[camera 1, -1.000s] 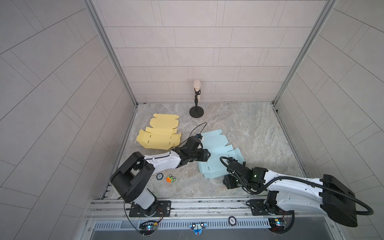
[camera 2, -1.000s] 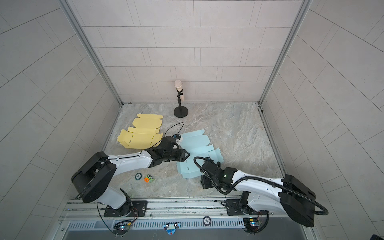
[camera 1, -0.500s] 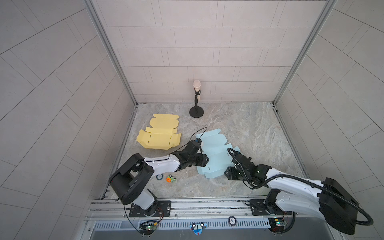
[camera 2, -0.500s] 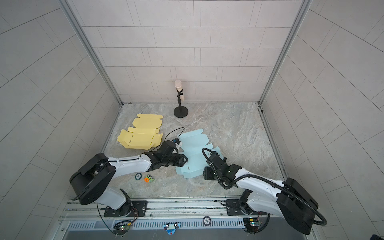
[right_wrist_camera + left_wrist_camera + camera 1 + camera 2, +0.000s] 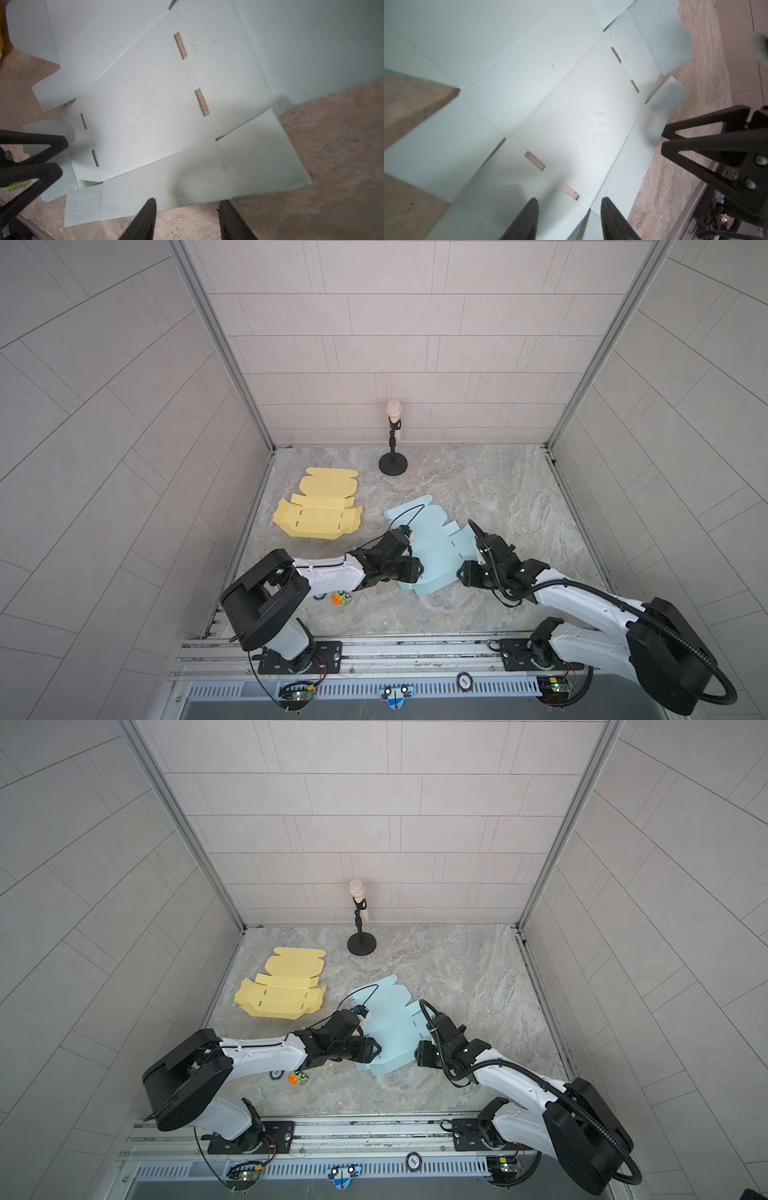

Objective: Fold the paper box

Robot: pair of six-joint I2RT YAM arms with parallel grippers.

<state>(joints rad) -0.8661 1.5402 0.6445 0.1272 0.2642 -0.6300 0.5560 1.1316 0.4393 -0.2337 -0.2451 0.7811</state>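
Note:
The paper box is a flat light blue cut-out point(image 5: 436, 543) point(image 5: 395, 1025) lying unfolded on the marble table, with slots and flaps showing in both wrist views point(image 5: 571, 104) point(image 5: 155, 104). My left gripper point(image 5: 415, 568) point(image 5: 376, 1048) point(image 5: 570, 202) hovers open over the sheet's near left corner, a flap cut lying between its fingers. My right gripper point(image 5: 461, 572) point(image 5: 419, 1052) point(image 5: 187, 204) is open at the near right edge, with its fingertips over bare table just off the sheet. Each wrist view shows the opposite gripper across the sheet.
A yellow box cut-out point(image 5: 318, 516) point(image 5: 280, 994) lies flat at the back left. A microphone on a black stand point(image 5: 392, 464) stands at the back wall. A small orange and green piece point(image 5: 343, 598) and a round token point(image 5: 276, 1074) lie under the left arm.
The left gripper slid toward the front along the blue sheet's left side. The right gripper moved a little toward the back at the sheet's near right edge. The sheet shifted slightly left.

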